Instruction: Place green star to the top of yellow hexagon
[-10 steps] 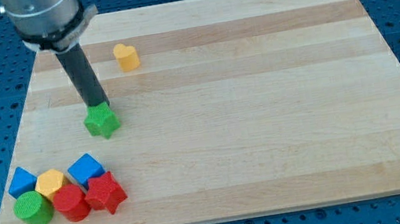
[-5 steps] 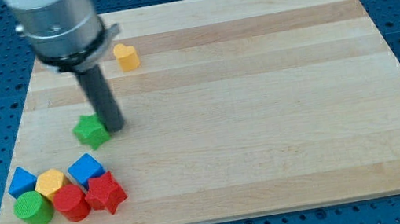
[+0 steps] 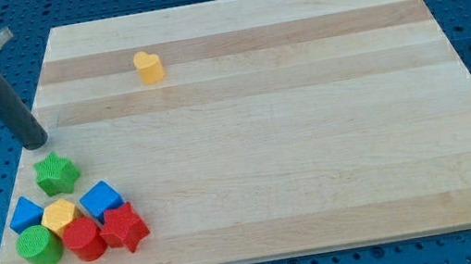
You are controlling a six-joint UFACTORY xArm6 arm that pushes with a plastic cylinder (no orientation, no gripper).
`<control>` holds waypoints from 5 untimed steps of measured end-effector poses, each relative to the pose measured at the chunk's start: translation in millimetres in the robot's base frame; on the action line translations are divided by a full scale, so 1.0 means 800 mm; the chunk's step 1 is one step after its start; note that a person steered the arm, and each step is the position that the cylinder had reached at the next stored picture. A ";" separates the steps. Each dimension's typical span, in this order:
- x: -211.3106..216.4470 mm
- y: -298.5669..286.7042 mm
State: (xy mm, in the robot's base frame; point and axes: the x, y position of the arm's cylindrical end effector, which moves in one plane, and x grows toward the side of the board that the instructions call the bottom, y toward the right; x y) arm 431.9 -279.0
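My tip (image 3: 34, 143) is a bare rod end with nothing to grab with, and it sits at the view's left edge of the wooden board (image 3: 311, 139), holding and touching nothing. The green star (image 3: 56, 173) lies just below my tip and a bit to the view's right, close but apart. Below the star sit the yellow hexagon (image 3: 60, 215), two blue blocks (image 3: 26, 214) (image 3: 101, 199), a green cylinder (image 3: 39, 246), a red cylinder (image 3: 84, 239) and a red star (image 3: 123, 227), while another small yellow block (image 3: 148, 67) sits well off to my tip's upper right.
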 end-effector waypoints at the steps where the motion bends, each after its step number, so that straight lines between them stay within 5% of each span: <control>1: 0.024 0.025; 5: 0.045 0.062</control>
